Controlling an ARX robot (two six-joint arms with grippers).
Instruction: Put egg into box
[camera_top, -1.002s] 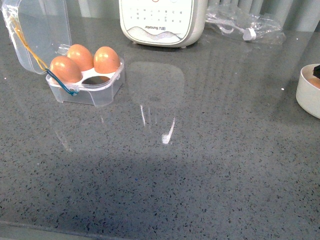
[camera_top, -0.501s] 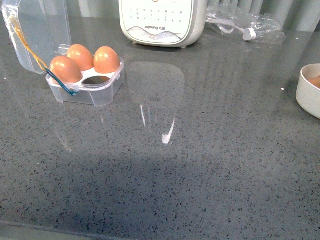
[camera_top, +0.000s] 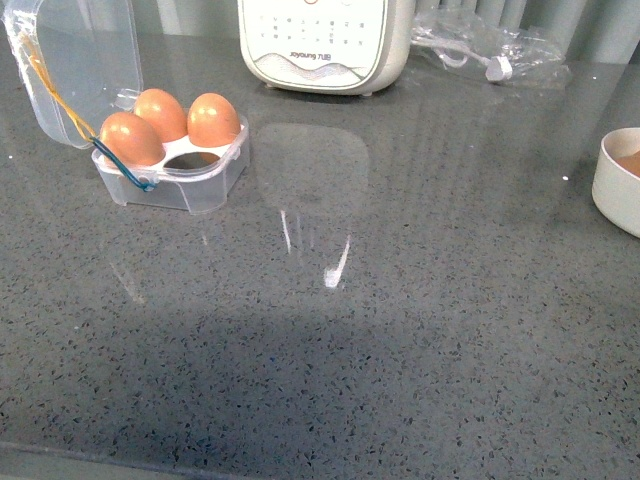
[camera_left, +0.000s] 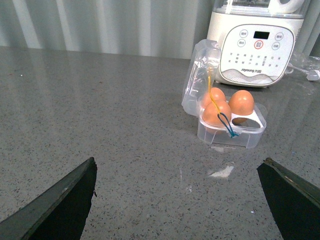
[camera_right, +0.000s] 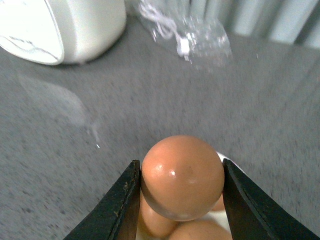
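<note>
The clear plastic box (camera_top: 175, 170) stands open at the far left of the counter, lid tilted back, with three brown eggs in it and one front-right cup bare. It also shows in the left wrist view (camera_left: 231, 125). My right gripper (camera_right: 181, 192) is shut on the orange-brown egg (camera_right: 182, 175), held just above other eggs in the white bowl. My left gripper (camera_left: 177, 197) is open and empty, above bare counter some way short of the box. Neither gripper shows in the front view.
A white bowl (camera_top: 618, 180) sits at the right edge of the counter with an egg in it. A white kitchen appliance (camera_top: 325, 45) stands at the back, with a crumpled clear bag (camera_top: 490, 45) to its right.
The dark gripper tip seen over the bowl two seconds ago has left the front view. The box and its eggs have not moved.
</note>
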